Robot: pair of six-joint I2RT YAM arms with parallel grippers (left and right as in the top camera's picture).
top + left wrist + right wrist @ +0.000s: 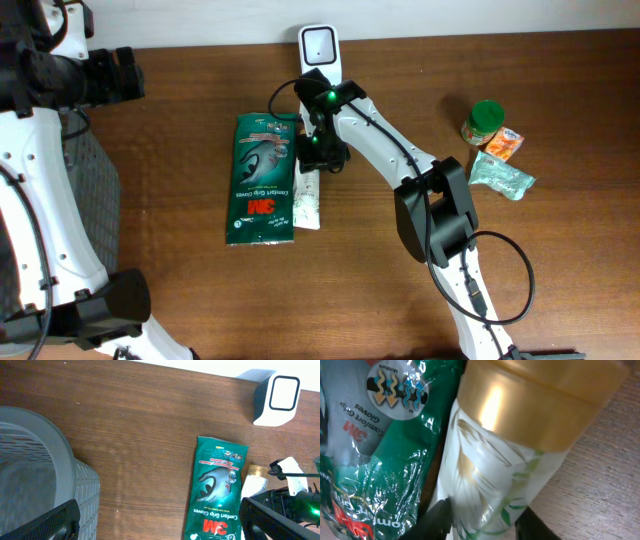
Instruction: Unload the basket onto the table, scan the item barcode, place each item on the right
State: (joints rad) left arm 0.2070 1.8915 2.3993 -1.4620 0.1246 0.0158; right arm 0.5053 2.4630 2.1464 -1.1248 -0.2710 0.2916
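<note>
Tube, white w/ gold cap: lies flat on table, touching edge of green 3M glove pack, near scanner. R gripper: jaws straddle tube, firm grip can't tell. L gripper: spread wide, holding nothing.

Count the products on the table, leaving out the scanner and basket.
5: glove pack mid-table, tube at its right edge under the right gripper, jar, orange packet and pale packet far right. Arms may hide others.

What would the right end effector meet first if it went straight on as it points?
The white tube, beside the green glove pack. It lies between the fingers of the right end effector; whether they touch it yet is unclear.
</note>
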